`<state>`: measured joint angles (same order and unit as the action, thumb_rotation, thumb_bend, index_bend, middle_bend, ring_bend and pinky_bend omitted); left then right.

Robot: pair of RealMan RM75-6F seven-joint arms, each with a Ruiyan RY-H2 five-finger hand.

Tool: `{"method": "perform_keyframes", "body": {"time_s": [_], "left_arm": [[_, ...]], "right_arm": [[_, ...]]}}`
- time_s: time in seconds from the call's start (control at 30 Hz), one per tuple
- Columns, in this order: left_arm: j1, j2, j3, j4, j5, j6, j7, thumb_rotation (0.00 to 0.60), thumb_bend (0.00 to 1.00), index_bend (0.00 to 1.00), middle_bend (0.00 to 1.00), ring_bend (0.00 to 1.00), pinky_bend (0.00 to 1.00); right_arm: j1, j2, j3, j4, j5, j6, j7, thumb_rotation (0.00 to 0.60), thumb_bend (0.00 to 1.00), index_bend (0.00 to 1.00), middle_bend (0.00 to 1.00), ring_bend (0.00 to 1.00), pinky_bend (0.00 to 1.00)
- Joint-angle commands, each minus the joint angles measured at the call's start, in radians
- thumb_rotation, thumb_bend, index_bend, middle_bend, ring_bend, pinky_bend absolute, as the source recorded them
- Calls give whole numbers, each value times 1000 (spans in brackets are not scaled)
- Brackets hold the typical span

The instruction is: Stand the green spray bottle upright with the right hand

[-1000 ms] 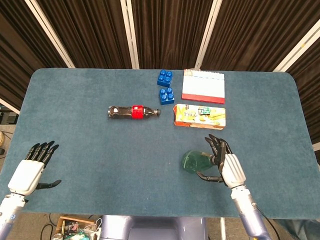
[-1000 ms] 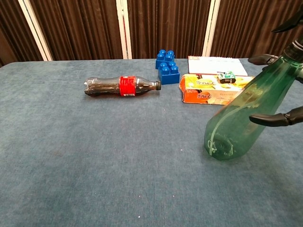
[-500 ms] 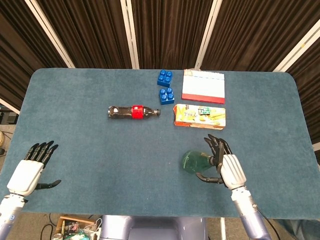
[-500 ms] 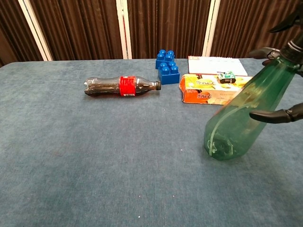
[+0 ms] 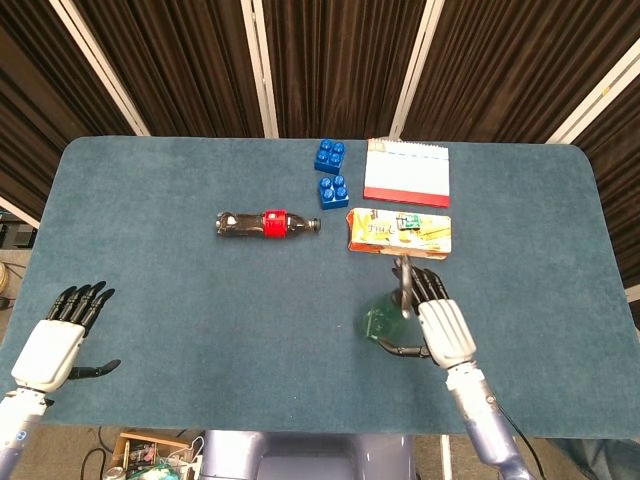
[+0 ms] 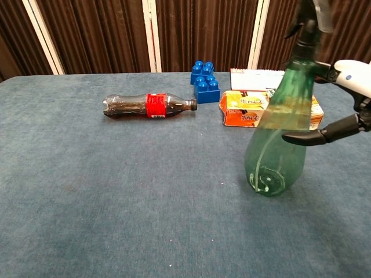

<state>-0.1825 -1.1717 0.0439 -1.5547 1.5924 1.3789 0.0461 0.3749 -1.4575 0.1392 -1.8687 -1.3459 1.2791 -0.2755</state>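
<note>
Tilted steeply a second before, the green spray bottle [image 6: 277, 130] had swung nearly upright, its nozzle now topmost and its base on the surface [image 5: 180, 300], leaning only slightly. The right hand [image 5: 437, 327] gripped it at the waist, thumb in front and fingers [image 6: 348, 72] wrapped behind. The bottle stood well in from the front edge, right of middle, just in front of an orange snack box [image 5: 399, 232].

To finish well, the hand should probably rock the bottle until its base sits flat, then loosen slowly and draw straight back so the fingers do not drag it over.

The left hand [image 5: 55, 343] rested open near the front left corner, holding nothing.

Counted: one spray bottle, one cola bottle [image 5: 267, 224] lying on its side, two blue building blocks [image 5: 331, 171], one snack box, one red-and-white desk calendar [image 5: 407, 172].
</note>
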Motion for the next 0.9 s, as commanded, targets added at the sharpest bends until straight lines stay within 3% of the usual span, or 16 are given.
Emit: {"method": "perform_keyframes", "body": {"time_s": [0.03,0.5,0.7,0.9], "left_arm": [[0,0,1,0,1,-1,0,600,0,0,0,0,6],[3,0,1,-5,5,7,7,600,0,0,0,0,5],[3,-1,1,-7,4,5,14,600,0,0,0,0,6],[7,-1,-3,-7,1,13,18,600,0,0,0,0,5]], "right_arm": [[-1,2,0,-3,-2,5,-5,600,212,0,0,0,0],[-50,105,-21,4,-35,60,32,600,211,0,0,0,0],[-79,165,-34,82,-49,72,118,600,211,0,0,0,0],[-140,216,-62,174,-61,145,75,600,211,0,0,0,0]]}}
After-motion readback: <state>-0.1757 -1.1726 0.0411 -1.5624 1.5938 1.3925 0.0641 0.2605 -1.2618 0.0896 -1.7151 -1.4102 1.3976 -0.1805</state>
